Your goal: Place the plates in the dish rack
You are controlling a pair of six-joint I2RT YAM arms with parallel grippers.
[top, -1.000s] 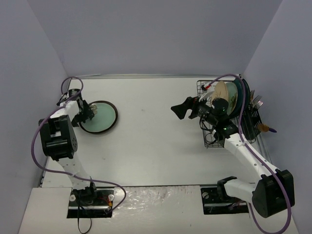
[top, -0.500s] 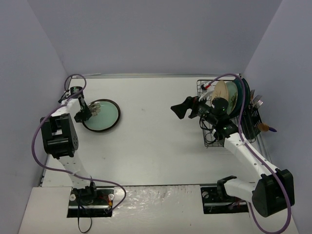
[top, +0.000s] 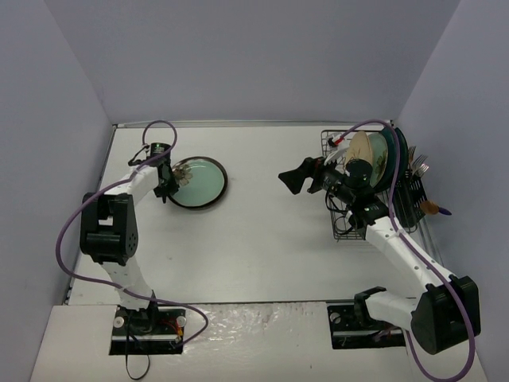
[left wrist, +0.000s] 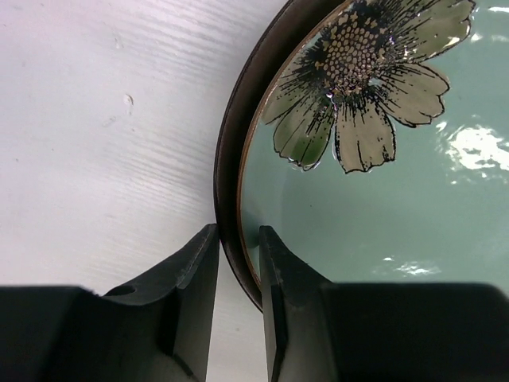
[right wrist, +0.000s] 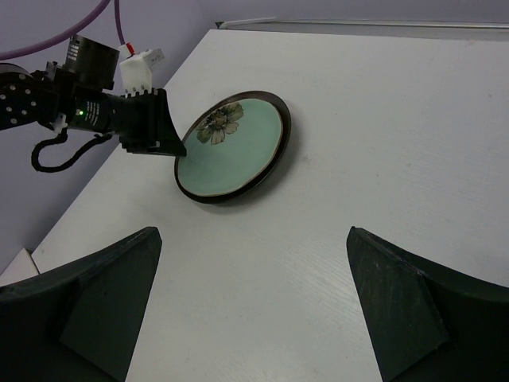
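A mint-green round plate [top: 199, 183] with a flower motif and a dark rim sits at the table's back left, its left edge slightly raised. My left gripper [top: 169, 189] is shut on that left rim. In the left wrist view the dark rim of the plate [left wrist: 358, 199] runs between the two fingers of the left gripper [left wrist: 238, 263]. My right gripper [top: 298, 177] hovers open and empty left of the dish rack [top: 338, 227], facing the plate [right wrist: 231, 147]. The rack holds a cream plate [top: 364, 151] and dark teal plates [top: 395, 147] standing upright.
A cutlery holder [top: 413, 195] with utensils hangs on the rack's right side. Grey walls close in the table on the left, back and right. The left arm's purple cable [top: 151, 131] loops above the plate.
My left gripper has shut on the plate's rim and dragged the plate to the right and slightly back. The right arm has not moved.
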